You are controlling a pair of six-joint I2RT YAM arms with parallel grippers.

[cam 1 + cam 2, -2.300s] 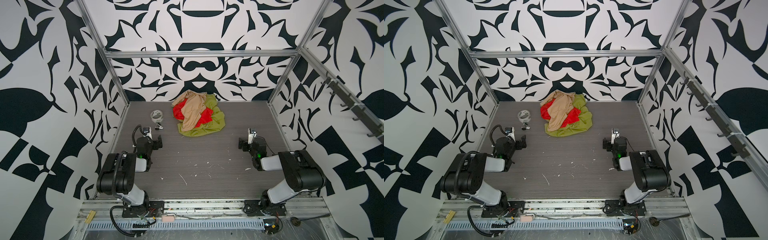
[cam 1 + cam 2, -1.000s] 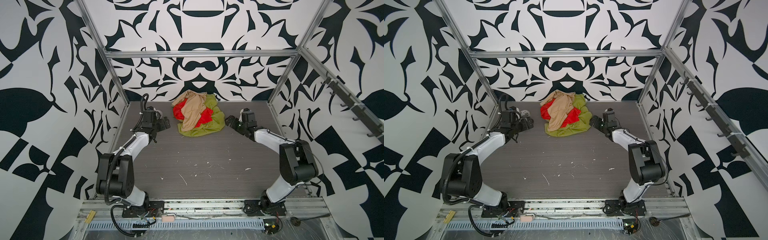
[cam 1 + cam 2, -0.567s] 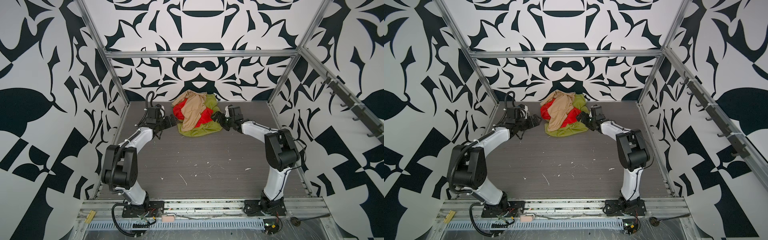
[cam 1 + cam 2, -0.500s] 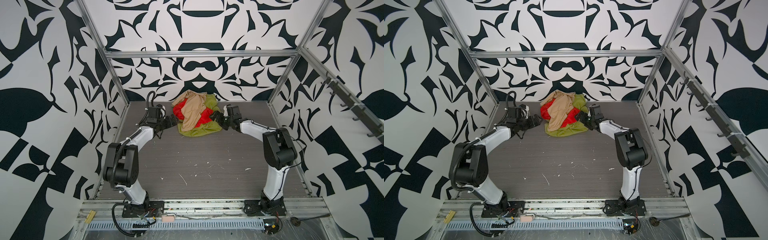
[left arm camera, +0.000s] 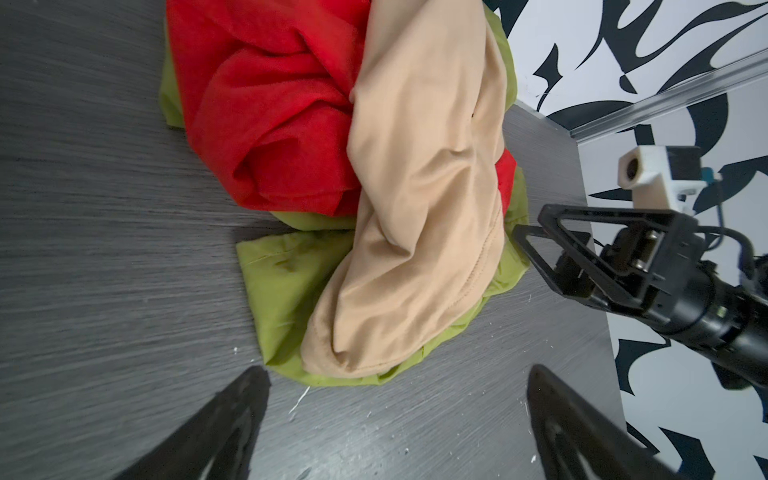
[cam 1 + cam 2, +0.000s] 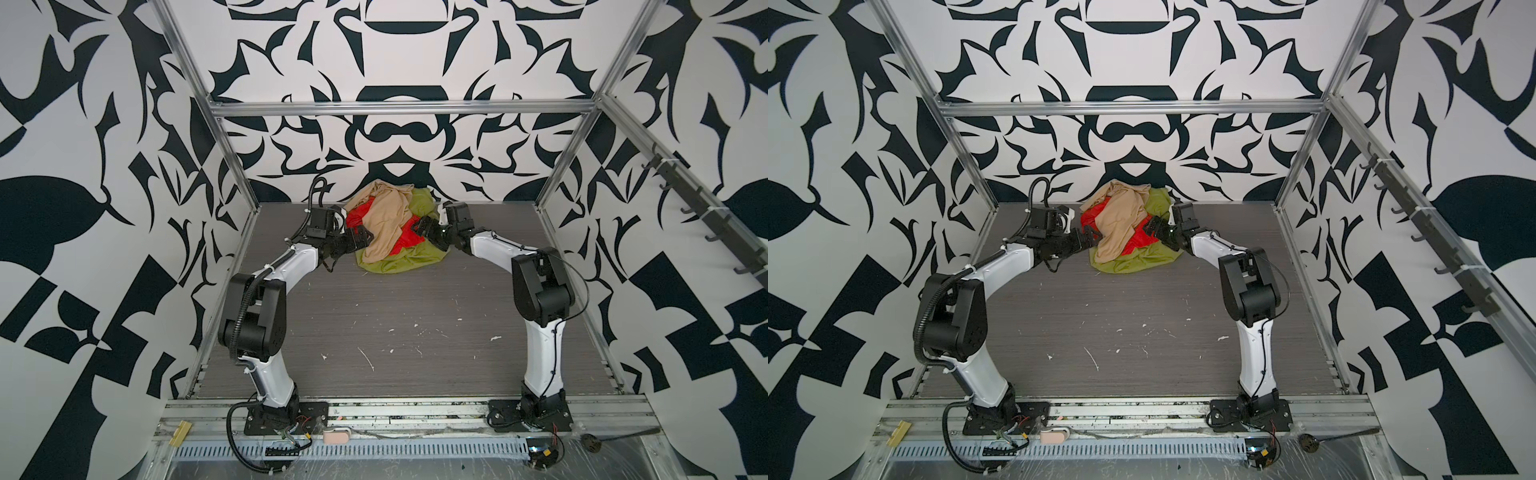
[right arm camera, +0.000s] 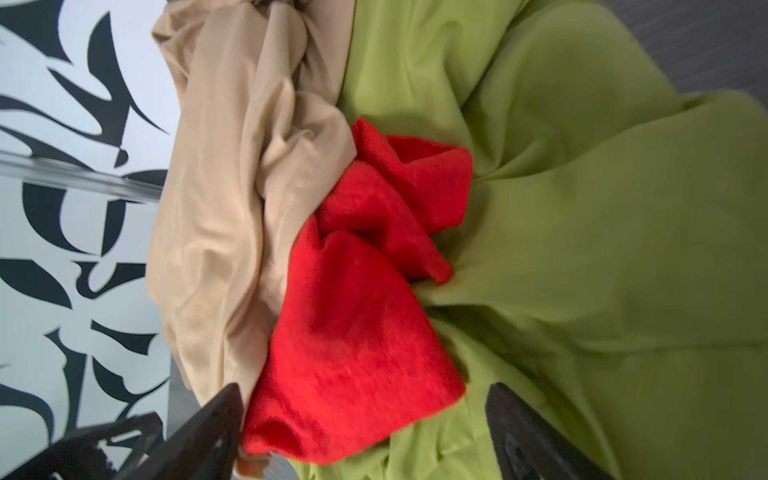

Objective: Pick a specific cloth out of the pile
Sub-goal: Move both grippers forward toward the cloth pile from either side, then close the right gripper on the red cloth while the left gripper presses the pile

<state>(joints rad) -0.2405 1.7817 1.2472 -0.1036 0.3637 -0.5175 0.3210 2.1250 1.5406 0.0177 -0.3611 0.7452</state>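
Note:
The pile [image 6: 395, 232] lies at the back middle of the table, close to the back wall, in both top views. The cloth, bright red [image 6: 405, 240] [image 6: 1090, 218], shows on both sides of a beige cloth [image 6: 384, 220] draped over it, with an olive-green cloth [image 6: 415, 259] underneath. My left gripper [image 6: 361, 239] [image 5: 397, 370] stands open at the pile's left edge, with only table between its fingers. My right gripper [image 6: 417, 226] [image 7: 365, 390] is open on the pile's right side, and a fold of the red cloth [image 7: 353, 332] lies between its fingers [image 7: 224, 411].
The back wall [image 6: 395, 137] stands right behind the pile. Metal frame posts [image 6: 232, 166] rise at the back corners. White flecks [image 6: 365, 357] dot the dark table [image 6: 395, 316]. A hook rail [image 6: 706, 208] runs along the right wall.
Both arms have stretched from the front of the table to the pile. In the last half second each gripper has edged closer in, the right one onto the red fold.

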